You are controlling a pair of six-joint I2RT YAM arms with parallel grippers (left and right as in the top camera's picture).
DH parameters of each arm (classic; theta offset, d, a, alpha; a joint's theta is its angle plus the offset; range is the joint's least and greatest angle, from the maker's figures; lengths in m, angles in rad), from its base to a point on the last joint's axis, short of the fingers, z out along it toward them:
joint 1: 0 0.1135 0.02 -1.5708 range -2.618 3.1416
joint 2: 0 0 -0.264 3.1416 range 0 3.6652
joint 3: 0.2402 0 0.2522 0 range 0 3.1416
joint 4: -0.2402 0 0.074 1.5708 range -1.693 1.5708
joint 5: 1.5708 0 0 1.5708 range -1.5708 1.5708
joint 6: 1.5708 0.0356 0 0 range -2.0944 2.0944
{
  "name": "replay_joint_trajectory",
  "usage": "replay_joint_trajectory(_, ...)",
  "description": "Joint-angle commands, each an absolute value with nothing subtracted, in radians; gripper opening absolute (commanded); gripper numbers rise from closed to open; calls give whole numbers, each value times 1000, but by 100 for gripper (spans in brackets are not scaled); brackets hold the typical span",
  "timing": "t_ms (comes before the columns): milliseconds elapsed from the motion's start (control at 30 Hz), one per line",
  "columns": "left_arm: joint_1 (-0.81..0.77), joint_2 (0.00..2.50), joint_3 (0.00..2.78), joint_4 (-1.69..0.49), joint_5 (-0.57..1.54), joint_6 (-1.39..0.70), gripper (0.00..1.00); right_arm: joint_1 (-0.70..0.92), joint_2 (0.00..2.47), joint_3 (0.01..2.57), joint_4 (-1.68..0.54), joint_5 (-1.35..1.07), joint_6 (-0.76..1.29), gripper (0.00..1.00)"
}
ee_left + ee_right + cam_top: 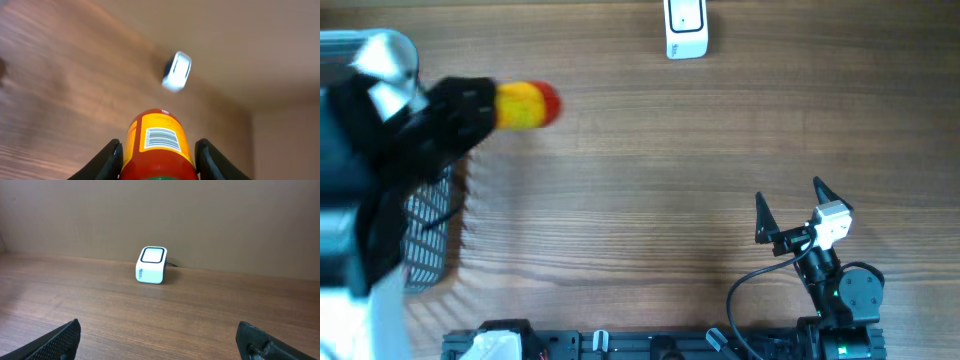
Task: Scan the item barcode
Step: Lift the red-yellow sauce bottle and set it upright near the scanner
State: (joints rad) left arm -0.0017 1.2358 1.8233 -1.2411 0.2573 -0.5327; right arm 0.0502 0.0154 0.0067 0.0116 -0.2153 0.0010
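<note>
While the right gripper is opened wide and empty, the yellow-red bottle is clamped in the left gripper, pointed lengthwise roughly toward the scanner.

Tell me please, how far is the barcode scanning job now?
Done: the left jaws hold the yellow-and-red bottle off the table, barcode label visible. In hand: bringing it to the white scanner, which is far from it. Left: showing the barcode to the scanner.

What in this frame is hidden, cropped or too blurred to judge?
Bottle: overhead, the left end effector covers one end; label unreadable there.
Scanner: overhead, top edge crops it; left wrist view, blurred.
Mesh basket: overhead, left arm hides most of it; contents unknown.
</note>
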Motion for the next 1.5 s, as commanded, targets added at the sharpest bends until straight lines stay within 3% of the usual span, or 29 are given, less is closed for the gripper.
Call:
replay_joint_trajectory(0,-175,1391,1839,-1238,227,-311,30,56,5,5,15,-202,-7,100)
replay_joint_trajectory(167,-396,1610,1839,-1235,130,-34,31,56,5,5,15,-202,-8,100)
replay_joint_trajectory(367,-528,1780,1839,-1217,2,34,29,56,5,5,15,-202,-8,100)
replay_joint_trajectory(867,-562,1945,1791,-999,-5,-241,31,56,5,5,15,-202,-8,100)
replay_joint_trajectory(1233,-640,1973,1690,-878,-189,-298,35,56,5,5,15,-202,-8,100)
replay_joint_trajectory(1333,-637,1973,1690,-874,-189,-301,50,56,5,5,15,-202,-8,100)
replay_joint_trajectory(1467,-638,1973,1690,-863,-188,-301,50,56,5,5,15,-202,-7,100)
